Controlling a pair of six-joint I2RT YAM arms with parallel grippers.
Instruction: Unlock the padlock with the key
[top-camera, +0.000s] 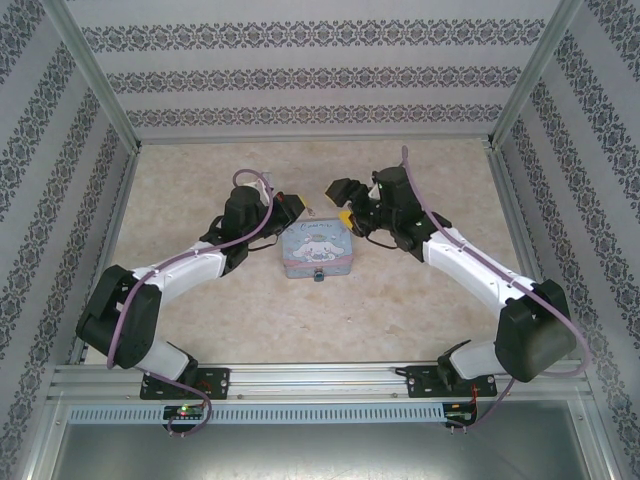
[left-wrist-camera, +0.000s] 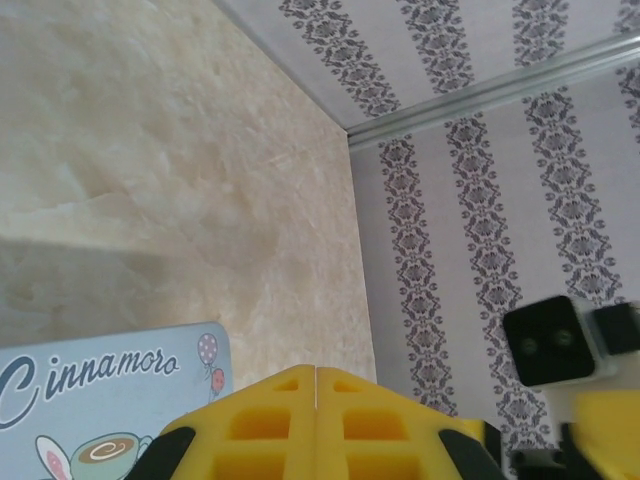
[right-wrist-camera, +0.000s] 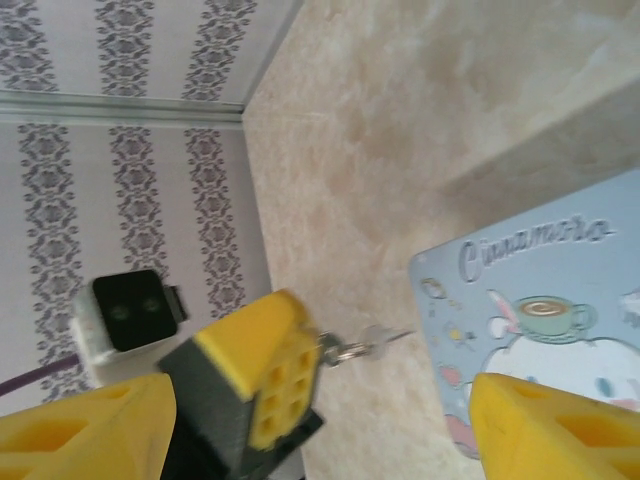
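The left gripper (left-wrist-camera: 316, 400), pressed together, pinches the thin, stiff, likely slippery key (right-wrist-camera: 348, 349), the right gripper (top-camera: 342, 202) is spread, and the little hard padlock (top-camera: 320, 274) at the tin's (top-camera: 300, 245) six o'clock edge looks best gripped by its body

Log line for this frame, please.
left gripper: shut on key | right gripper: open, near far edge of tin | padlock: at tin's near side, untouched | key not yet inserted
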